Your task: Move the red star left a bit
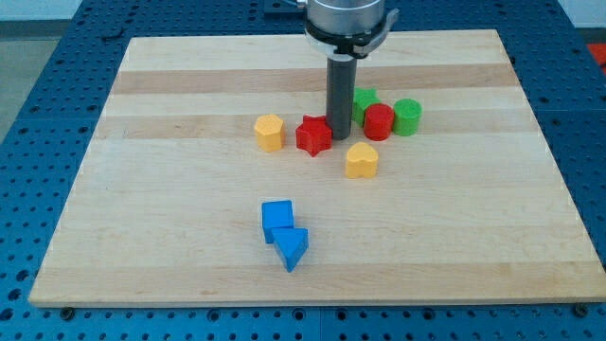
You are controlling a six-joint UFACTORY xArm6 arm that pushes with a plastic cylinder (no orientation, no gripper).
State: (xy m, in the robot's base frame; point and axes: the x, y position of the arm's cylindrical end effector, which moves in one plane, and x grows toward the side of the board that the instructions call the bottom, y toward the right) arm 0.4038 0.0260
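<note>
The red star [313, 135] is seen lying flat near the board's middle, with one point aimed toward the view's bottom; no long axis can be made out. My tip [340, 143] is set just beside its right edge, perhaps touching. No jaws are carried by the rod. A yellow block [269, 132] is placed to the star's left, a yellow heart [361, 161] to its lower right.

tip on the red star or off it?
On it, as far as the view shows: my tip sits against the red star's right edge with no visible gap. The yellow block stands apart, further left.
</note>
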